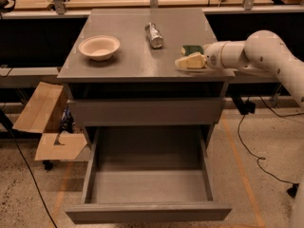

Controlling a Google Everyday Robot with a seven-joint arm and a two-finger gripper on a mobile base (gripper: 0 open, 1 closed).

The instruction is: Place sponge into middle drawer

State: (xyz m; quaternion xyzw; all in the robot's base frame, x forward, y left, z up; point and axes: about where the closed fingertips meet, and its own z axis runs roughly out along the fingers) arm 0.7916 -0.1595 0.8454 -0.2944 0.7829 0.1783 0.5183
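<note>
The sponge [191, 49], dark green on top, lies on the grey cabinet top [133, 61] near its right edge. My gripper [189, 62] reaches in from the right on the white arm [256, 51]. It sits low over the cabinet top just in front of the sponge, touching or nearly touching it. The middle drawer [147, 213] is pulled wide open below, a shallow grey tray with nothing in it. Above it another grey drawer [145, 112] shows only its flat front panel.
A cream bowl [99, 47] stands at the left of the cabinet top. A silver can [153, 34] lies near its middle. An open cardboard box [45, 127] sits on the floor left of the cabinet. Cables [251, 146] run over the floor at the right.
</note>
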